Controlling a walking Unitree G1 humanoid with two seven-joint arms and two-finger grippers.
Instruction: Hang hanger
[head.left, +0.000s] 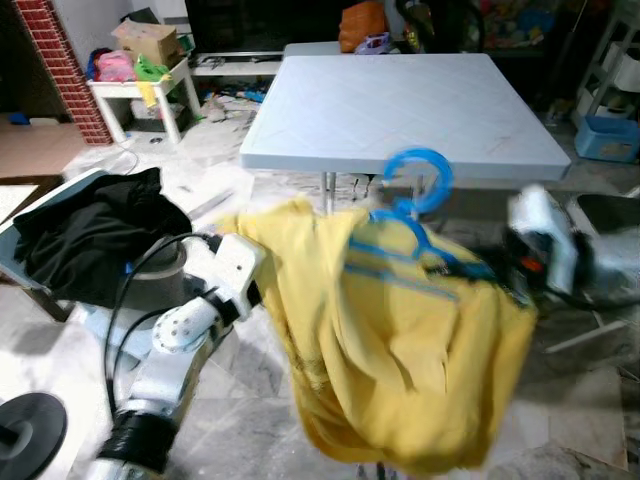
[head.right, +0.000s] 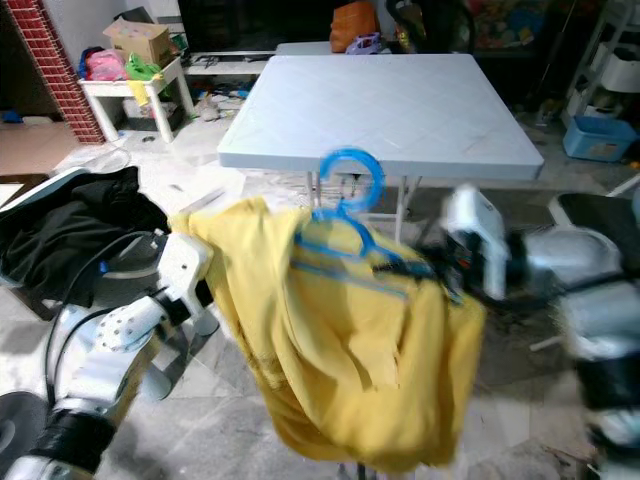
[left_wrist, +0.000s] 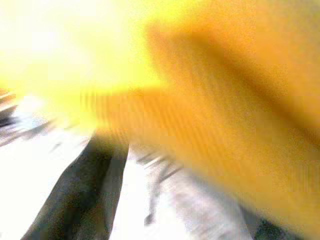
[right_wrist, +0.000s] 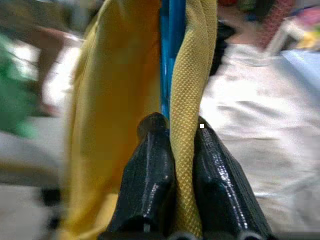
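A blue plastic hanger hangs in mid-air in front of a white table, hook up and tilted, with a yellow shirt draped over it. The shirt sags in loose folds, bunched toward its lower edge, one shoulder pulled sideways.

Ahead of us the white table has a bare top with open room above it. The yellow shirt hangs between our arms and blocks the middle. Black clothes crowd our left; the right looks blurred, perhaps clear floor.
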